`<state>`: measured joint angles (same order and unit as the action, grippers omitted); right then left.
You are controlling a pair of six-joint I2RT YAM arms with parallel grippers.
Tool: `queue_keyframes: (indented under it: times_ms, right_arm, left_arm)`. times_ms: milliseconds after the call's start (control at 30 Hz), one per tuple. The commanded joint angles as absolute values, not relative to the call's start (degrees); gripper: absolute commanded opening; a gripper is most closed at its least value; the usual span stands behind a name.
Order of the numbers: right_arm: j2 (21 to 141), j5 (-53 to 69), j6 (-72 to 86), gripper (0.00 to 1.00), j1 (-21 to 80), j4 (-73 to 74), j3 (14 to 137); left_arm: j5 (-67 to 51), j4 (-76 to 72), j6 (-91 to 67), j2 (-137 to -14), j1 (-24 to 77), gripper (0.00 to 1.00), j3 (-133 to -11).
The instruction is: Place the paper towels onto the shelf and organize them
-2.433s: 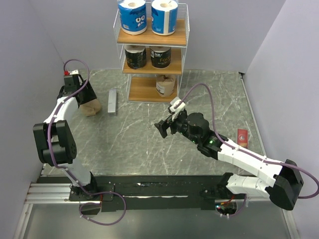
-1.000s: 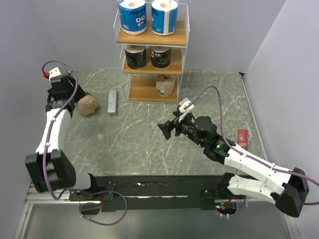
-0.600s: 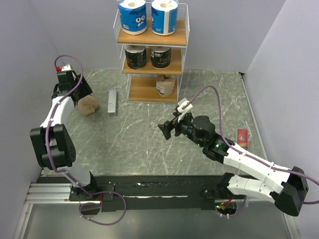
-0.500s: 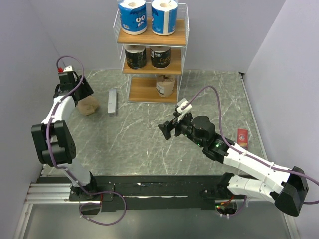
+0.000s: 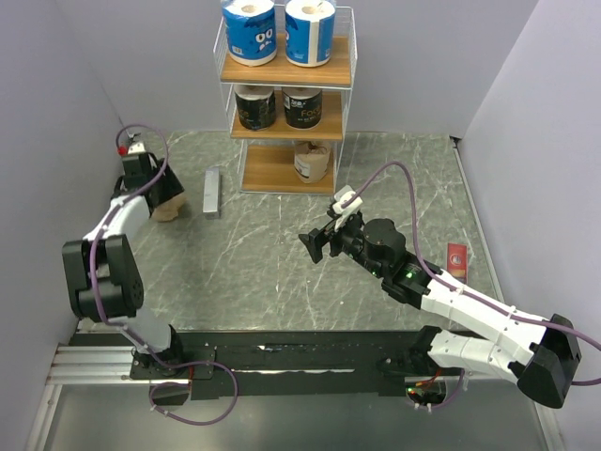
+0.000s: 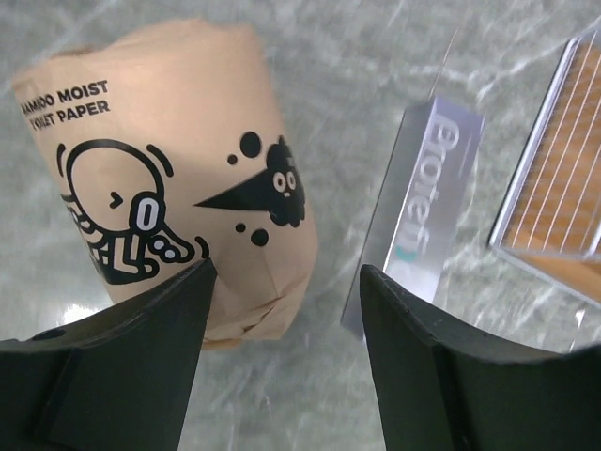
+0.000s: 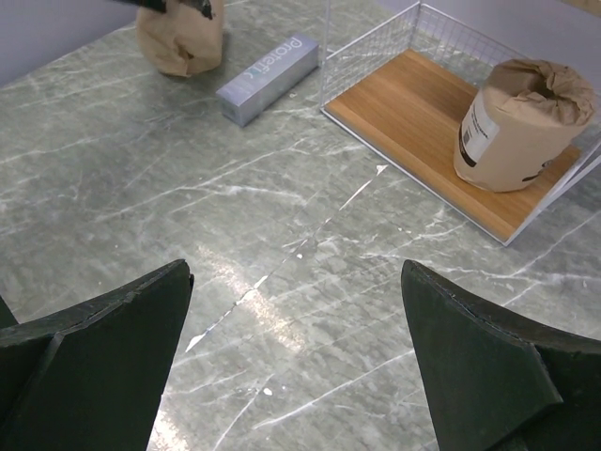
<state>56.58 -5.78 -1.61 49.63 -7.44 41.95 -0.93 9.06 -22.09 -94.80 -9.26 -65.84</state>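
Observation:
One tan paper towel roll (image 5: 172, 205) lies on its side on the table at the far left. My left gripper (image 5: 153, 191) hangs just over its left end, jaws apart. In the left wrist view the tan roll (image 6: 169, 178) fills the upper left. Only its lower corner reaches between the fingers, and the right finger (image 6: 441, 357) stands clear of it. The shelf (image 5: 272, 171) holds two blue rolls (image 5: 250, 28) on top, two black rolls (image 5: 255, 106) in the middle and a tan roll (image 5: 312, 160) at the bottom right. My right gripper (image 5: 315, 242) hovers open mid-table, holding nothing.
A long grey printed box (image 5: 211, 191) lies between the loose roll and the shelf, close to the left gripper's right finger. A small red packet (image 5: 456, 260) lies at the right edge. The left wall stands close behind the left arm.
My left wrist has swung from the far left wall in towards the tan roll. The roll and the right arm have stayed put.

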Motion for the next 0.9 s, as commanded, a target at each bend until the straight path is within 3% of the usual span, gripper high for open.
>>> queue_keyframes:
  times_ms: [0, 200, 400, 600, 867]
  right_arm:
    - [54.85, -6.15, -1.50, 0.99, 49.92, -10.90, 41.57]
    - [53.18, -6.15, -0.70, 0.99, 49.92, -10.46, 40.26]
    - [50.28, -6.59, -0.09, 0.99, 49.92, -9.32, 38.50]
    - [49.75, -6.77, 2.28, 0.98, 49.92, -7.91, 39.37]
    - [46.59, -7.82, 2.37, 0.98, 49.92, -6.24, 38.85]
  left_arm:
    - [3.33, 9.59, -28.29, -87.91, -6.77, 0.69, -54.80]
    - [13.09, 7.81, -36.73, -71.30, 3.77, 0.72, -40.19]
    - [19.05, 15.27, -32.35, -58.54, 4.57, 0.77, -45.31]
    - [28.91, 21.70, -31.20, -63.18, 4.05, 0.78, -56.93]
    - [19.18, 23.56, -33.57, -69.87, -3.95, 0.73, -60.03]
